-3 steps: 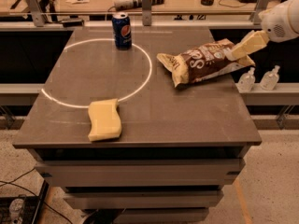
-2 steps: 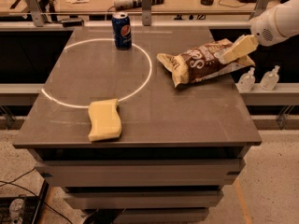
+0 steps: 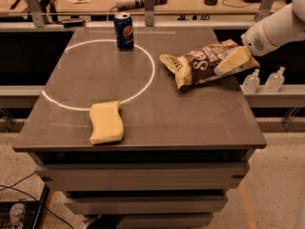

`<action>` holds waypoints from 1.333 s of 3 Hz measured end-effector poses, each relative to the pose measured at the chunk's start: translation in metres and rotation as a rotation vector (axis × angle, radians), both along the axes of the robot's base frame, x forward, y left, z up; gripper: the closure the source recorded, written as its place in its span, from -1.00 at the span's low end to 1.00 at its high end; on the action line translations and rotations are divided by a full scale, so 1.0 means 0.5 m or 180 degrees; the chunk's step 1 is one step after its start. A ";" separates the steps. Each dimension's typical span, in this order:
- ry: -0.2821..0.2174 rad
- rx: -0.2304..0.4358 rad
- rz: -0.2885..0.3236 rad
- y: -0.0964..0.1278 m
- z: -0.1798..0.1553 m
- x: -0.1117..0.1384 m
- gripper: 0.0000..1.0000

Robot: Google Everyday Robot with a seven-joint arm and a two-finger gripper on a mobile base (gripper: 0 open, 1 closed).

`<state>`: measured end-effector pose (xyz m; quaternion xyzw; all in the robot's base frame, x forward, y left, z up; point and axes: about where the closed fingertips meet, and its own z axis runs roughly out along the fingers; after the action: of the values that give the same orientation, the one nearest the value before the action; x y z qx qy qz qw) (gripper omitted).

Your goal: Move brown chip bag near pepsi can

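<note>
The brown chip bag [image 3: 198,63] lies on its side at the right of the grey table [image 3: 190,123], dark brown with white lettering and tan ends. The pepsi can [image 3: 124,31] stands upright at the back of the table, on the far edge of a white circle, well to the left of the bag. My gripper [image 3: 232,62] comes in from the right on a white arm and rests at the bag's right end, overlapping it.
A pale yellow sponge [image 3: 106,122] lies near the table's front left, on the white circle's [image 3: 148,75] near edge. Two small clear bottles [image 3: 251,81] stand on a ledge beyond the table's right edge. A cluttered bench runs behind the table.
My gripper has moved left and down from beyond the bag's right end onto that end. The bag, can and sponge have not moved.
</note>
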<state>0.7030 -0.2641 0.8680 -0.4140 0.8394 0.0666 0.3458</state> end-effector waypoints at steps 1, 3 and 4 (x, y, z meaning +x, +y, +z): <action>0.0173 -0.0028 0.0058 0.013 -0.022 -0.009 -0.68; -0.0158 0.0185 -0.0239 -0.017 0.041 -0.017 0.25; -0.0575 0.0453 -0.0463 -0.036 0.113 0.014 0.72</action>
<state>0.7099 -0.2820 0.9243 -0.3309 0.8258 0.0632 0.4524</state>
